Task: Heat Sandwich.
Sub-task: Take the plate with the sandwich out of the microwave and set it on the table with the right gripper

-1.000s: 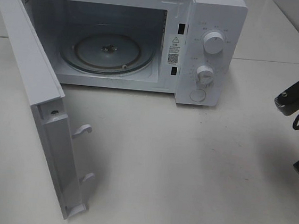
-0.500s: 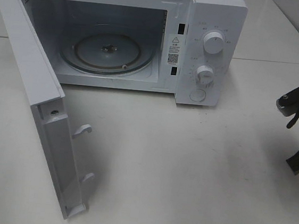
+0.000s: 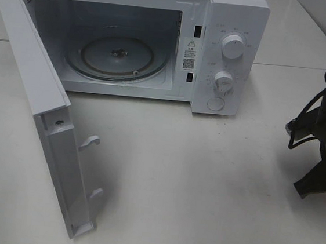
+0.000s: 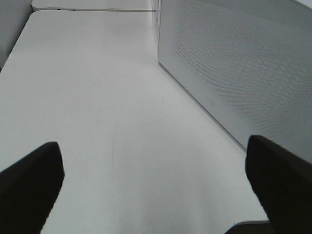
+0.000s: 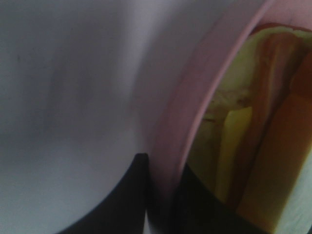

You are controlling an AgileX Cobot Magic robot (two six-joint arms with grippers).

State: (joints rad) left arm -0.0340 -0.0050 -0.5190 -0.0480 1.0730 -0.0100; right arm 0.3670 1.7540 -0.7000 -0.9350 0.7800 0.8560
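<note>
The right arm's fingers [image 5: 158, 195] straddle the pink plate's [image 5: 195, 102] rim, seemingly pinching it; the sandwich [image 5: 243, 141] sits on that plate, out of the high view. The left fingers [image 4: 34, 180] are spread wide, holding nothing. The microwave [image 3: 228, 53] at upper frame has its door [image 3: 51, 133] open and turntable [image 3: 117, 56] bare, so loading, closing and starting remain. The open door juts across the worktop [image 3: 191, 183] at left.

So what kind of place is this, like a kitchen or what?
Probably a kitchen-style test setup: a white microwave stands open on a plain white table, tiled wall behind, and a sandwich waits on a pink plate.
</note>
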